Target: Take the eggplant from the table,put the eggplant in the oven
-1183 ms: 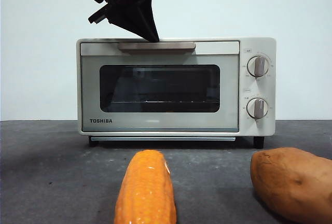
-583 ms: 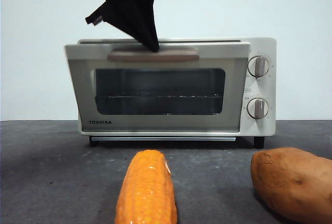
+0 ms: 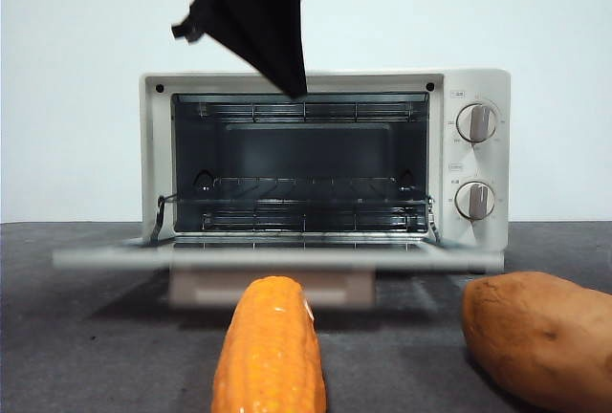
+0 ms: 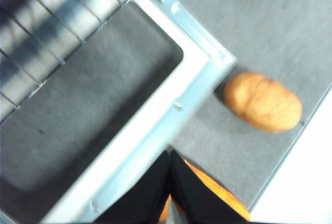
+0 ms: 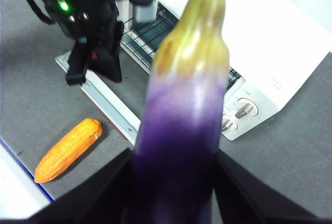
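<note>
orange-yellow corn cob (image 3: pixel 269 346), reddish-brown sweet potato (image 3: pixel 539 336) well apart

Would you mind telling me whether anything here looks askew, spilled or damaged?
Nothing stands out. The oven stands square with its door dropped open; the corn cob and sweet potato lie intact on the table. The right gripper holds the eggplant.

Oven (image 3: pixel 473 83) mouth open — left gripper (image 3: pixel 296 88) overhead

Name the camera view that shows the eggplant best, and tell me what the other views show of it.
The right wrist view. There the eggplant fills the picture, held upright in the right claw, purple body and yellowish-green tip clear, with the open oven behind. The front view and the left wrist view show nothing of it.
</note>
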`<state>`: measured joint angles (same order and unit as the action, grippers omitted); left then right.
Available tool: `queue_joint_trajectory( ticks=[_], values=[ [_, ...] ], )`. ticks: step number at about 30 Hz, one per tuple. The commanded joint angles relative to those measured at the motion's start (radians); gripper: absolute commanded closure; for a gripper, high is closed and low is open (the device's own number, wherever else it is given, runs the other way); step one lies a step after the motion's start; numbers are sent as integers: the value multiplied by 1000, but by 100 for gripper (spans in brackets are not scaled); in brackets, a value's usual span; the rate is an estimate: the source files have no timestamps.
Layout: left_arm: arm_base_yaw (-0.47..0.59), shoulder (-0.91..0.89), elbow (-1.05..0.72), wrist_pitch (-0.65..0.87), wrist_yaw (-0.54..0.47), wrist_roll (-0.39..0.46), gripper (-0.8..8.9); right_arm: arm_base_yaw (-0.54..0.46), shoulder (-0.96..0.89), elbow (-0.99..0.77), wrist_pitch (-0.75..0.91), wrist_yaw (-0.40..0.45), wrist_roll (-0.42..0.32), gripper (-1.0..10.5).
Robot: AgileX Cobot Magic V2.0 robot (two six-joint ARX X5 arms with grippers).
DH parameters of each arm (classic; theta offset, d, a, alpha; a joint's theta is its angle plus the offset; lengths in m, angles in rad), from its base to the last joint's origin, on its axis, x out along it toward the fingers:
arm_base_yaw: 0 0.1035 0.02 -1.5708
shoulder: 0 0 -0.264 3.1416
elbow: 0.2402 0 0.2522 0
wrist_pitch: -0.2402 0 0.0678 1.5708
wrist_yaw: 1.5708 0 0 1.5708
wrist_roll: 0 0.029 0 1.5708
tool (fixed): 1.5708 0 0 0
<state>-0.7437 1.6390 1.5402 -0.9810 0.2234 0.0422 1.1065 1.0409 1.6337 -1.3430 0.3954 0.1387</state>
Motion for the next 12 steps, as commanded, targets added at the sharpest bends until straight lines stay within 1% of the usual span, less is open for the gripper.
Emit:
queue_joint_trajectory(
  ticks=[1,5,12],
  values=[
    [5,-8,27,9,-53,14,808,15,18,16,-72,0,6,770],
    [41,-23,16,9,-113,13,808,16,43,16,-72,-2,3,770],
    [131,-46,-19,34,-113,-2,808,16,117,16,-72,-5,-29,770]
  ],
)
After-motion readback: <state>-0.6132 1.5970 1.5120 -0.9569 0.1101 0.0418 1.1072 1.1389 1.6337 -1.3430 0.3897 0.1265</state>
